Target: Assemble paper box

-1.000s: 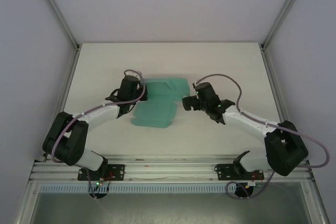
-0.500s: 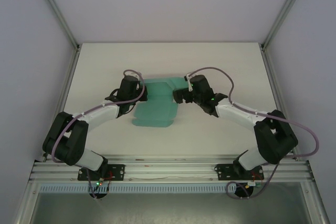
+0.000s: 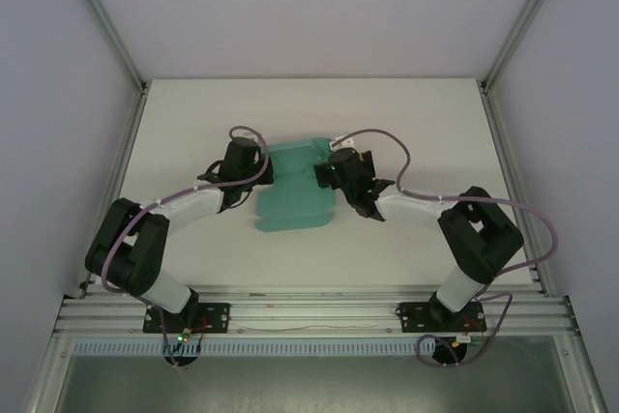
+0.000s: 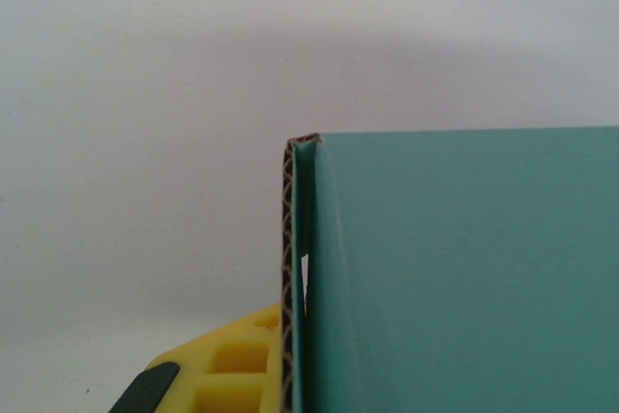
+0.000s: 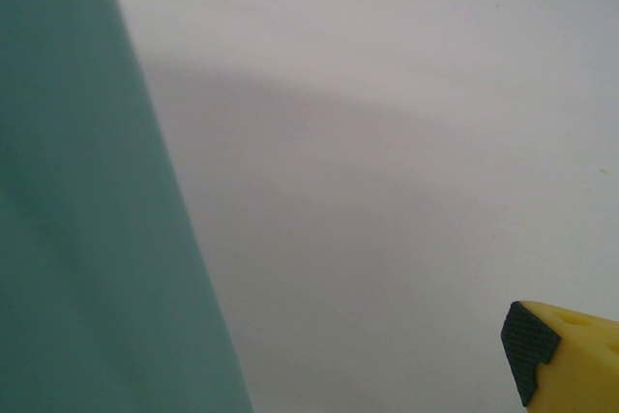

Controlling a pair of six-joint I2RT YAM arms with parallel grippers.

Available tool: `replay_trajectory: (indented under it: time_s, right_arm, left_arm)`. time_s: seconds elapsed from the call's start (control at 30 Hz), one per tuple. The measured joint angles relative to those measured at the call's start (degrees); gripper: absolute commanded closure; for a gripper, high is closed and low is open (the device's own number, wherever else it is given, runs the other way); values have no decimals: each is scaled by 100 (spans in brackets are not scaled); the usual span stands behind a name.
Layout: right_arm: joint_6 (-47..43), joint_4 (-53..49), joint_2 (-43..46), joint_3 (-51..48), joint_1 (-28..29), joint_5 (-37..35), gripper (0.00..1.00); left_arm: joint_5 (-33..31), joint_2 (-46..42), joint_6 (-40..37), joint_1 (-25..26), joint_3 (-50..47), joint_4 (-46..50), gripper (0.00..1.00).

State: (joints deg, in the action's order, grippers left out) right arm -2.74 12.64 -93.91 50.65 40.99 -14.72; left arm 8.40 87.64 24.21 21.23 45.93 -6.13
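The paper box (image 3: 295, 202) is a teal card sheet with flaps, lying mid-table between both arms. My left gripper (image 3: 262, 172) is at its left edge. In the left wrist view a doubled teal wall (image 4: 464, 278) with a corrugated edge stands hard against my yellow finger (image 4: 227, 365); the other finger is hidden behind the card, and the jaws look shut on it. My right gripper (image 3: 325, 173) sits over the sheet's upper right part. One right fingertip (image 5: 542, 355) shows far from the teal card (image 5: 87, 239), with bare table between, so the gripper is open.
The white table (image 3: 406, 123) is walled by a grey enclosure with aluminium posts. An aluminium rail (image 3: 309, 311) runs along the near edge by the arm bases. Purple cables loop above both wrists.
My right gripper has swung left from beside the sheet's right edge to over its upper right part. The sheet has shifted slightly right and its top now looks narrower. The left gripper stayed on the left edge.
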Motion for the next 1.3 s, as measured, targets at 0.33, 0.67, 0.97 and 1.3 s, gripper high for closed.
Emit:
replay_trajectory:
  time_s: [0.33,0.67,0.97,1.3]
  right_arm:
    - [-199,-693,1784,-393,-57,815,0]
    - [22,-1329,3412,-772,-1840,3545,19]
    - [-916,-1908,2184,-538,-2503,6057,30]
    - [-1416,-2131,1403,-35,-2463,6883,31]
  left_arm:
    - [39,0,-26,-2,0,-2,100]
    - [354,-52,-269,-2,-35,-13,100]
    - [575,-98,-332,-4,-72,-94,100]
    - [621,-98,-374,-28,-103,-94,100]
